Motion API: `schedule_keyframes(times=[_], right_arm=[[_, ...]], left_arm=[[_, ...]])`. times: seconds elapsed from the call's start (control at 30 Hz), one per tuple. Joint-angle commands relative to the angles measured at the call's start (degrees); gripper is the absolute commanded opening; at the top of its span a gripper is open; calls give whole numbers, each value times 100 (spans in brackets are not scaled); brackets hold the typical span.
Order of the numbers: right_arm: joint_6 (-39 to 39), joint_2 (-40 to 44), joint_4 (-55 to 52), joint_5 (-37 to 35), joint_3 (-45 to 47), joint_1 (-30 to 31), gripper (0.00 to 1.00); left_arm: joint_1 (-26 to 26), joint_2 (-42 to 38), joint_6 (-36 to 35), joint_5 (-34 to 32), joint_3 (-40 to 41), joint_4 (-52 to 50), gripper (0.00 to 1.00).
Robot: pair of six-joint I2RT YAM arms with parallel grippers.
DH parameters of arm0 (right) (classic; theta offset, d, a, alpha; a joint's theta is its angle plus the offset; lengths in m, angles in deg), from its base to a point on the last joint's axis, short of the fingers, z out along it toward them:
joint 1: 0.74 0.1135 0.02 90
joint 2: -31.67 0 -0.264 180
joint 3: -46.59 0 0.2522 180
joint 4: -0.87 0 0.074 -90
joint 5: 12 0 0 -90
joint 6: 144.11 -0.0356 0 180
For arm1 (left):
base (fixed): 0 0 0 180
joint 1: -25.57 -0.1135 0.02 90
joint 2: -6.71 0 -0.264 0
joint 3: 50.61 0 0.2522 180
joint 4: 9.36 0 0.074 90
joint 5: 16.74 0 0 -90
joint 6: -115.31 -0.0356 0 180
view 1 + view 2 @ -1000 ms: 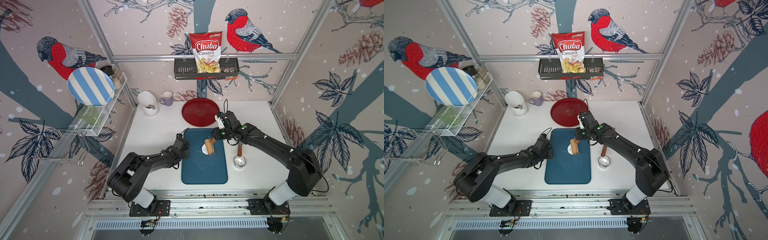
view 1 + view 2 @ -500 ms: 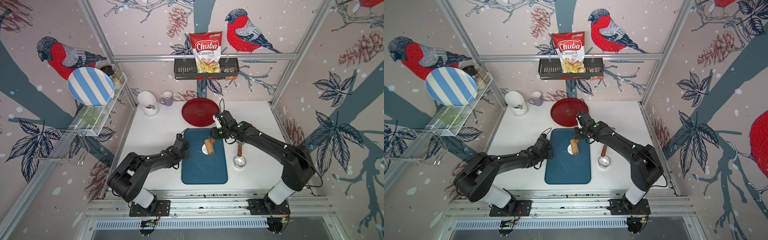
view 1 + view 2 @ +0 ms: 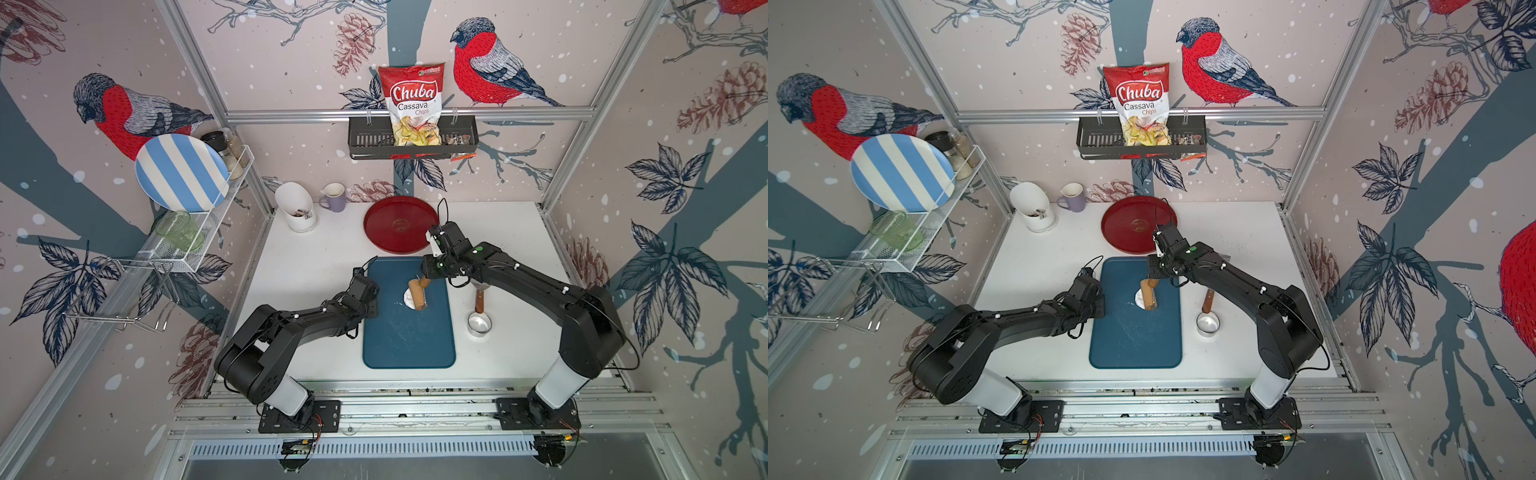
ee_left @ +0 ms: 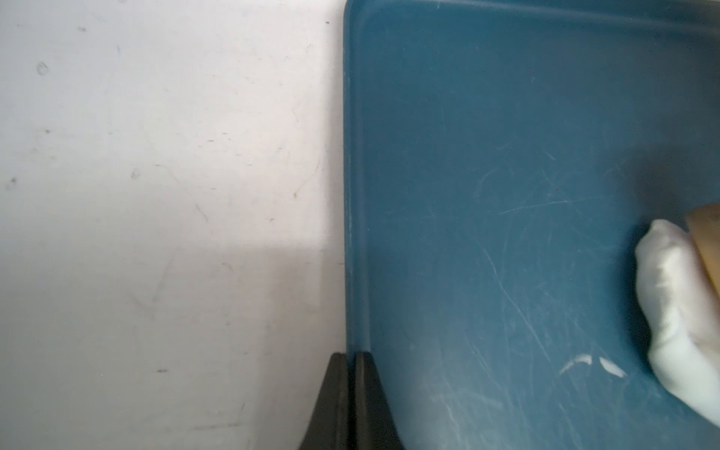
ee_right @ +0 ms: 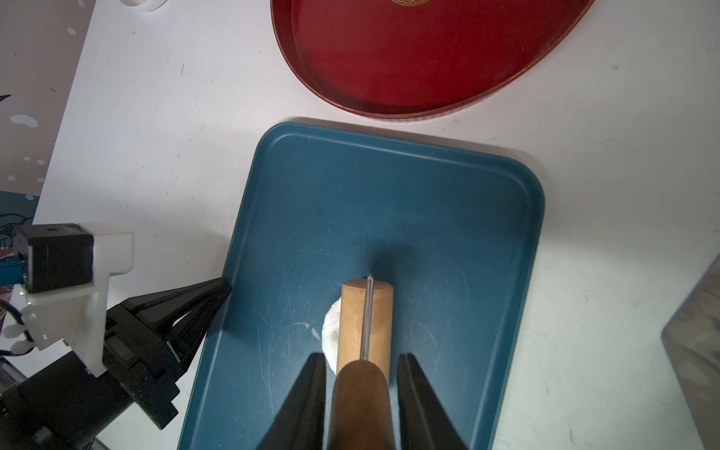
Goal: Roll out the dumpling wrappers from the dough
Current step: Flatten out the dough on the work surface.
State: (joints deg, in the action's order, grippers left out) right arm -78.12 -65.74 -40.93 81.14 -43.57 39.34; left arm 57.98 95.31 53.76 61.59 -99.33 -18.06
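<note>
The dough [image 3: 408, 296] sits near the middle of the blue cutting board [image 3: 407, 345], a thick, creased lump under the wooden roller [image 3: 417, 294]. Over the past second the roller has barely travelled, though the right arm has re-angled behind it. The right gripper [image 5: 362, 356] is clamped on the roller's handle. The left gripper [image 4: 352, 356], jaws together, pins the board's edge. Flattening looks barely begun.

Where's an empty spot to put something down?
The near half of the board is bare, on the robot's side of the dough. So is the table between the white holder and the left hand. It's crowded mid-board: the right hand holds the pin on the dough, and the left hand sits at the board's edge.
</note>
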Motion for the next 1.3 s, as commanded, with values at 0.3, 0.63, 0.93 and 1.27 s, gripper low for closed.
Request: schedule_keyframes(times=[0.3, 0.63, 0.93, 1.27], right_arm=[[-48, -268, -554, -164, 329, 47, 0], [13, 11, -590, -199, 564, -278, 0], [55, -90, -543, -57, 617, -28, 0], [-165, -113, -265, 98, 866, -12, 0]], left_arm=[[-79, 69, -120, -128, -119, -428, 0], [-95, 70, -106, -135, -110, -437, 0], [-112, 165, -144, -135, -198, -422, 0], [-120, 153, -160, -150, -248, -458, 0]])
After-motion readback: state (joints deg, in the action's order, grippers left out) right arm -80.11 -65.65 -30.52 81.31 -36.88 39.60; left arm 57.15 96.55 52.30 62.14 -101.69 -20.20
